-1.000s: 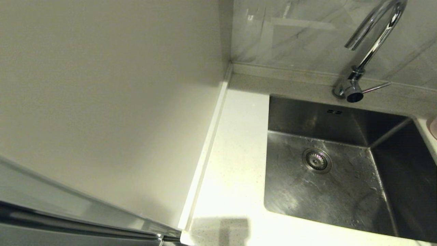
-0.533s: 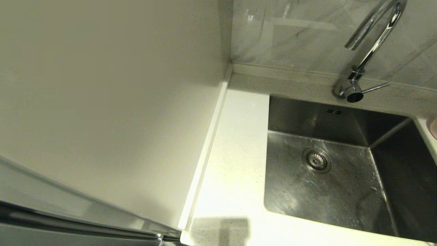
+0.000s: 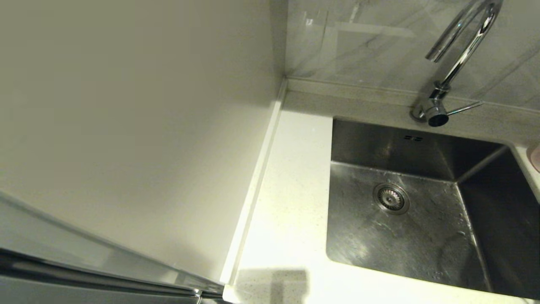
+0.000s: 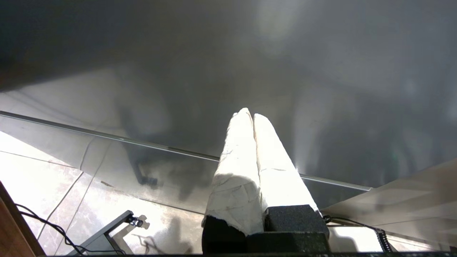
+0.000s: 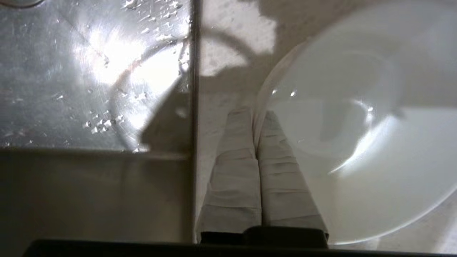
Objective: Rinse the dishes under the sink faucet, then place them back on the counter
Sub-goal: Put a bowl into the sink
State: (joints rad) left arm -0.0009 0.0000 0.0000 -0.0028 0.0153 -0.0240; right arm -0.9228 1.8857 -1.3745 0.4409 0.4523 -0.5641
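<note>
The steel sink (image 3: 405, 249) holds no dishes; its strainer drain (image 3: 391, 198) is bare. Behind it rises the chrome faucet (image 3: 460, 57), with no water running. A sliver of the pale pink bowl (image 3: 536, 157) shows on the counter (image 3: 291, 190) at the far right edge. In the right wrist view my right gripper (image 5: 255, 112) is shut on the rim of a white bowl (image 5: 357, 142), one finger inside and one outside, over the counter strip (image 5: 221, 82) beside the wet sink (image 5: 89, 71). My left gripper (image 4: 249, 115) is shut, holding nothing, parked low facing a dark cabinet front. Neither arm shows in the head view.
A plain off-white wall panel (image 3: 126, 126) bounds the counter on the left. The faucet's thin lever (image 3: 465, 108) points right. Two overflow slots (image 3: 413, 138) sit in the sink's back wall. Floor tiles and cables (image 4: 53, 228) lie below the left gripper.
</note>
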